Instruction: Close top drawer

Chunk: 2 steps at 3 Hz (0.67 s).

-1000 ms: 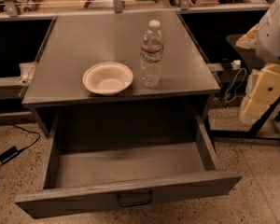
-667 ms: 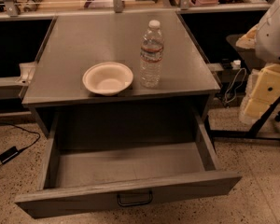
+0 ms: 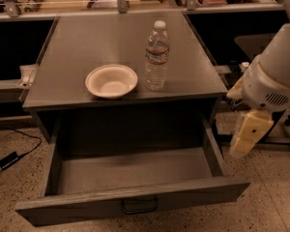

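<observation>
The top drawer (image 3: pixel 135 204) is a wide grey wood-grain drawer, pulled far out of the cabinet and empty inside. Its small dark loop handle (image 3: pixel 139 206) sits at the centre of the front panel, near the bottom edge of the view. My gripper (image 3: pixel 247 137), a cream-coloured part hanging from the white arm (image 3: pixel 275 76), is at the right, just outside the drawer's right side wall and above the floor. It touches nothing. No other drawers show.
A white bowl (image 3: pixel 111 80) and a clear water bottle (image 3: pixel 157 54) stand on the grey cabinet top (image 3: pixel 87 42). A black cable and adapter (image 3: pixel 9 159) lie on the speckled floor at left. Benches with clutter run along the back.
The arm and gripper have moved down and left, closer to the drawer's right side. The drawer, bowl and bottle have not moved.
</observation>
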{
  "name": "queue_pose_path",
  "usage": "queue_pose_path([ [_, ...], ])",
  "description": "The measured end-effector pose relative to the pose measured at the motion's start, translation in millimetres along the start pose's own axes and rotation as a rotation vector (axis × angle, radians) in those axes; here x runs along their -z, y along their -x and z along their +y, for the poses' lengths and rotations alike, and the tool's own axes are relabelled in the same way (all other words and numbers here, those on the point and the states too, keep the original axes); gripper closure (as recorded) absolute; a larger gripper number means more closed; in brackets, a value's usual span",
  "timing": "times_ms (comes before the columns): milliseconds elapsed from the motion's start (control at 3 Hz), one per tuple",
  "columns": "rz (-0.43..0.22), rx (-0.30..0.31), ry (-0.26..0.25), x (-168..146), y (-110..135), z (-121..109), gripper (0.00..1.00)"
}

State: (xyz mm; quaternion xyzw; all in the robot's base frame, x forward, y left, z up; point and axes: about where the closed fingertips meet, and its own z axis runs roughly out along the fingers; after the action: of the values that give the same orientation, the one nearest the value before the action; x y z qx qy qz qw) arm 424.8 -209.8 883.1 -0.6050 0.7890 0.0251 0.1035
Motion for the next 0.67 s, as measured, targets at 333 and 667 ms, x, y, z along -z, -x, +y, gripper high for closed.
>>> queue_pose_path([
  [333,-0.001,-0.022,0.104,-57,-9,22,0.39],
  [667,-0.033,-0.045,0.198,-92,-8,52,0.63],
])
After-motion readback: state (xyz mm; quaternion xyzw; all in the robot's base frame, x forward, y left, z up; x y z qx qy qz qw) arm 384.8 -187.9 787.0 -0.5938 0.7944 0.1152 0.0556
